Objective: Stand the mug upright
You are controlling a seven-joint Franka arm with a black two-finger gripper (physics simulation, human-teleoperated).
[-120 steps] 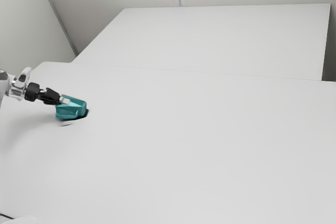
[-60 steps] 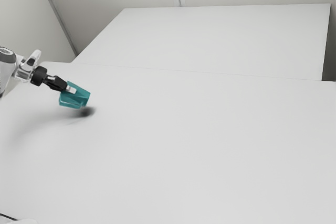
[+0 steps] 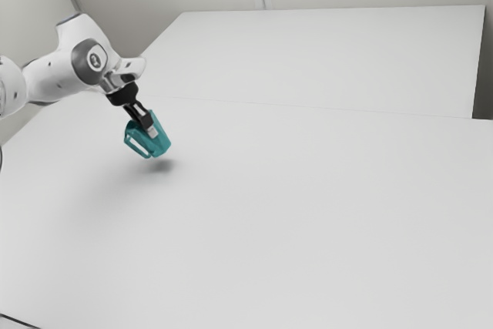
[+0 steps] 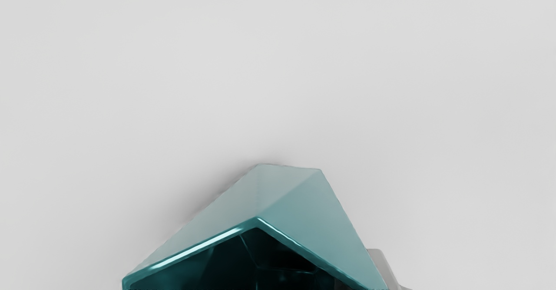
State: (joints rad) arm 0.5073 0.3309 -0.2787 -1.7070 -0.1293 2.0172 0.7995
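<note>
- My claw [image 3: 151,130] is clamped on the teal faceted mug [image 3: 159,142] – I can't tell whether I pinch one wall or span the body.
- I have the mug aloft over the white tabletop [image 3: 323,213], near the exterior view's left, its shadow [image 3: 160,166] below; it leans, mouth up towards my hand, base down and towards the exterior view's right.
- In the wrist view the rim [image 4: 200,248] is nearest me and the body tapers away.
- I judge the step is levelling: I should swing my wrist until I point nearly straight down, slowly, so the mug doesn't slip.
- Then lower gently, keeping the handle [image 3: 133,132] free, and let go only once the base sits flat – an edge-first landing could tip it.
- No writing that I can read on the mug; the round emblem [image 3: 95,60] on my arm [image 3: 58,76] is too small to make out.
</note>
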